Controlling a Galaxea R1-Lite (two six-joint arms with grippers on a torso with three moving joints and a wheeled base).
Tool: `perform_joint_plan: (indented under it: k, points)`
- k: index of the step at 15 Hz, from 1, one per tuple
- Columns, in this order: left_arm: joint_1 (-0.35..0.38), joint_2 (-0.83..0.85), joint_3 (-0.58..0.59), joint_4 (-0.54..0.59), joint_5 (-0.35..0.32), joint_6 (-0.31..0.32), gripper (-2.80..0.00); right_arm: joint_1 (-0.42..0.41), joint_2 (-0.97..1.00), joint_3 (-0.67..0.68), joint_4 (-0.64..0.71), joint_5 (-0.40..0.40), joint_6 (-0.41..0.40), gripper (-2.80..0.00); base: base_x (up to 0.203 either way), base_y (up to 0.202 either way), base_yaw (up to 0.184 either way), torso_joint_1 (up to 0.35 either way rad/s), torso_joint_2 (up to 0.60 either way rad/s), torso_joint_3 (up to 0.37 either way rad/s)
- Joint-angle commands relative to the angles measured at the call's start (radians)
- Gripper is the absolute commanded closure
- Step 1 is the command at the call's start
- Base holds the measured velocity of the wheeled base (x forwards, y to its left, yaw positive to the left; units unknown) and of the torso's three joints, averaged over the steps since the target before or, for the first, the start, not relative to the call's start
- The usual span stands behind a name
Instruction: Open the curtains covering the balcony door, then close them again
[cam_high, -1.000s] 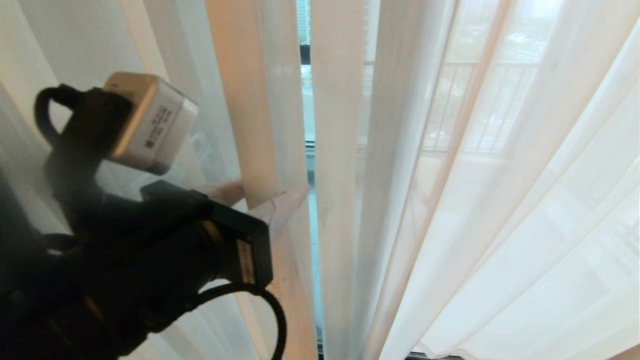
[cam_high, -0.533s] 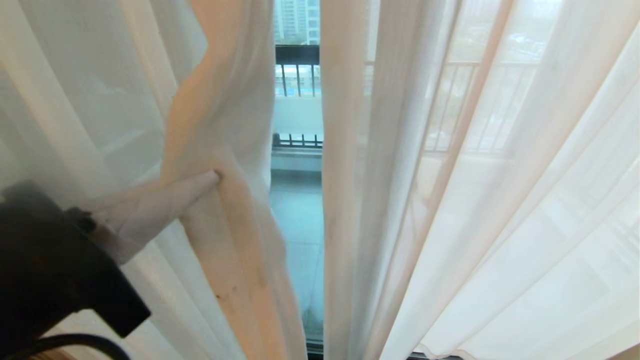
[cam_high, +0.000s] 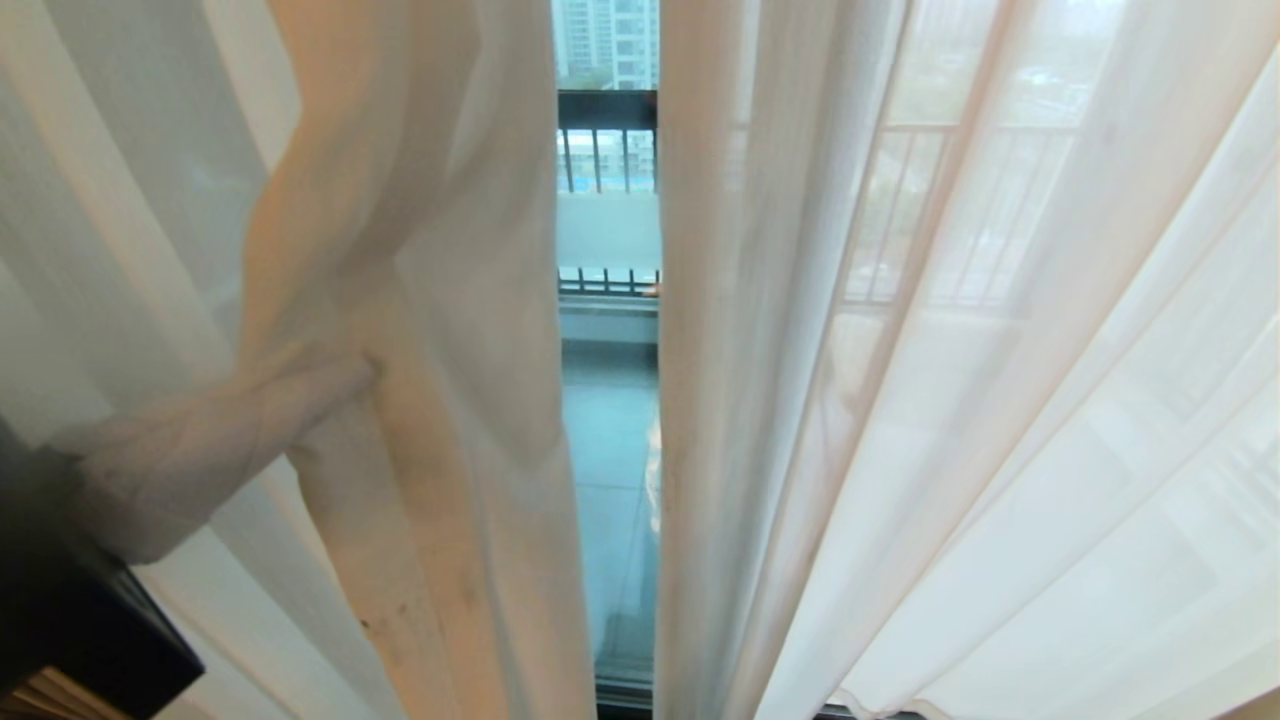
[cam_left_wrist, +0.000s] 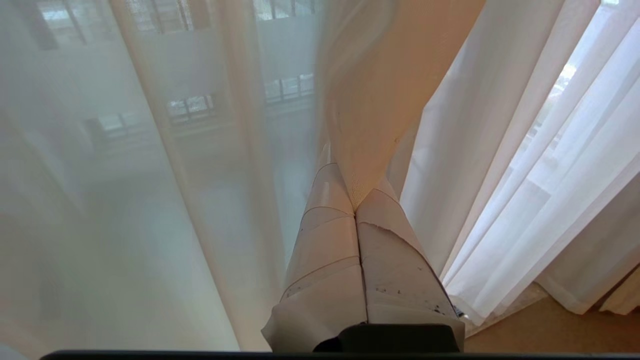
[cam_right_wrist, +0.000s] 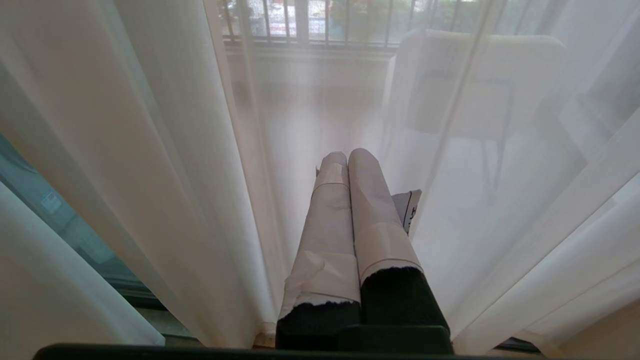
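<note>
Head view: left gripper (cam_high: 345, 375) at lower left of frame, clamped on the inner edge fold of the left curtain (cam_high: 400, 250), fabric bunched and draped over the fingers. Gap between the panels at centre of frame; balcony door (cam_high: 610, 460) glass visible through it, balcony railing (cam_high: 607, 110) beyond at upper centre. Right curtain (cam_high: 900, 400) hanging straight, filling the right half of frame.

Left wrist view: taped fingers (cam_left_wrist: 325, 235) pressed together at lower centre, thin cream fold of curtain pinched at the tips. Only a narrow sliver of fabric inside the pinch. Risk judged: sheer cloth sliding out of the grip under sideways pull, since so little is caught. Second risk: rail or hooks snagging, so that the fabric stretches instead of the panel travelling.

Right wrist view: right gripper (cam_right_wrist: 347, 160) at centre, fingers together on nothing, tips in front of sheer curtain. Risk judged: tips catching the right curtain and dragging it if the base or torso shifts. Door frame visible at lower left.
</note>
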Motion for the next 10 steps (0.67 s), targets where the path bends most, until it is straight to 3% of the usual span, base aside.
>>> perform_joint_plan:
  k: [1, 3, 6, 7, 10]
  points:
    - [0.001, 0.0, 0.001, -0.003, 0.005, -0.005, 0.0, 0.0, 0.001, 0.0, 0.0, 0.0, 0.0, 0.0, 0.0, 0.0, 0.0, 0.0, 0.0, 0.0]
    - [0.001, 0.005, 0.001, -0.003, 0.012, -0.005, 0.0, 0.0, 0.001, 0.0, 0.0, 0.0, 0.0, 0.0, 0.0, 0.0, 0.0, 0.0, 0.0, 0.0]
    - [-0.006, 0.027, 0.0, -0.003, 0.077, -0.018, 0.0, 0.0, 0.001, 0.0, 0.0, 0.0, 0.0, 0.0, 0.0, 0.0, 0.0, 0.0, 0.0, 0.0]
    - [-0.016, 0.033, -0.002, -0.001, 0.077, -0.025, -2.8, 0.0, 0.001, 0.0, 0.0, 0.0, 0.0, 0.0, 0.0, 0.0, 0.0, 0.0, 0.0, 0.0]
    - [-0.043, 0.052, -0.012, 0.002, 0.066, -0.021, -2.8, 0.0, 0.001, 0.0, 0.0, 0.0, 0.0, 0.0, 0.0, 0.0, 0.0, 0.0, 0.0, 0.0]
